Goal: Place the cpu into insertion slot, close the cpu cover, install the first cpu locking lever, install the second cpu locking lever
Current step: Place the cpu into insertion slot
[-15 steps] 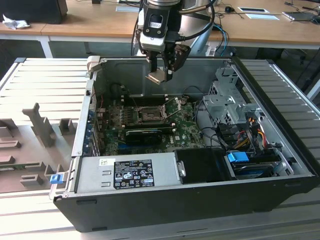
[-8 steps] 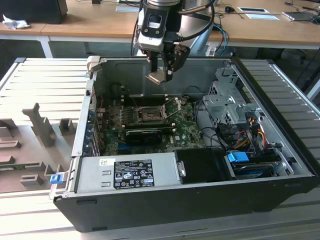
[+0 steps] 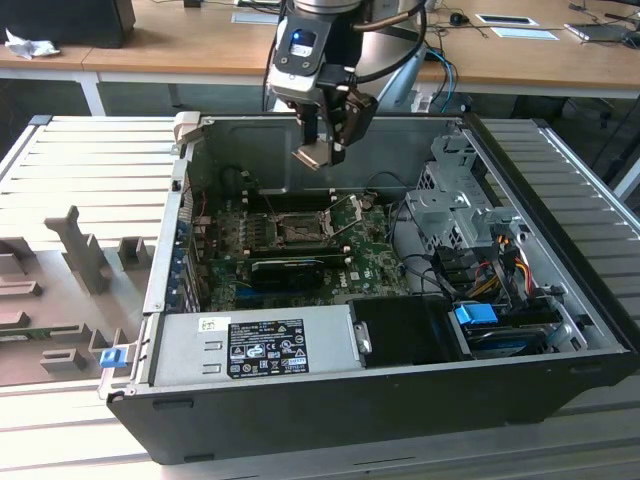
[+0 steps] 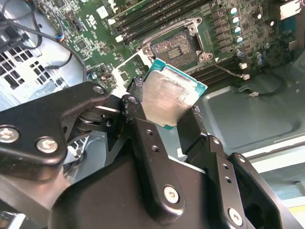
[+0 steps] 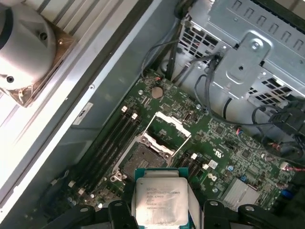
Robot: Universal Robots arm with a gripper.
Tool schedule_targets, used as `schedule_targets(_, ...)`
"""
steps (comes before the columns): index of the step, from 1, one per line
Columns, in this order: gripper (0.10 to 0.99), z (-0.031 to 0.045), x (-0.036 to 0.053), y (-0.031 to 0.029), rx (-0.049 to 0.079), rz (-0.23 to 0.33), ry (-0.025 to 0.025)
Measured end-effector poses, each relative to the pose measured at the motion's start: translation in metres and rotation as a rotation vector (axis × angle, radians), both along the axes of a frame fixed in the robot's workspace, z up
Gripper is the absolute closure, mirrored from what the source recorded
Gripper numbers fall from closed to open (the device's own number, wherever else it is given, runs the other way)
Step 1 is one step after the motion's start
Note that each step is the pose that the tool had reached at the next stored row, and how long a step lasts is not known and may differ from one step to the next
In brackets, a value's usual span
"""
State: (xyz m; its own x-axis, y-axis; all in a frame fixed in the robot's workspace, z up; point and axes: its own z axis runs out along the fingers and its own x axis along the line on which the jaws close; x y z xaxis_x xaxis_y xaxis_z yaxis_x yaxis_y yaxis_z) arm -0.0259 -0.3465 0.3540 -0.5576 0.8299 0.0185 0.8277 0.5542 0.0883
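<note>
My gripper [image 3: 322, 150] hangs above the open computer case, shut on the cpu [image 3: 311, 156], a small silvery square chip held tilted. In both wrist views the cpu [image 4: 167, 95] [image 5: 159, 200] sits between the black fingers [image 4: 143, 131] [image 5: 117, 210]. Below it on the green board lies the insertion slot [image 3: 298, 228] [image 4: 181, 45] [image 5: 140, 160], dark, open and with nothing in it. The cpu cover [image 5: 167, 128] [image 3: 345, 212] stands swung up beside the slot. The chip is well above the slot, not touching it.
The case walls [image 3: 330, 145] surround the board. A grey power supply [image 3: 260, 345] fills the front, and a metal drive cage [image 3: 450, 205] with loose cables [image 3: 500, 255] stands at the exterior view's right. A long black card [image 3: 290, 268] lies just in front of the slot.
</note>
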Motion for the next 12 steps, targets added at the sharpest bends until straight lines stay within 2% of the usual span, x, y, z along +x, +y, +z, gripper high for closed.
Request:
schedule_targets(2,0.557,-0.0004,0.0,0.0,0.0,-0.034,-0.0001)
schedule_targets(12,0.557,-0.0013,0.0,0.0,0.0,-0.136,-0.0001)
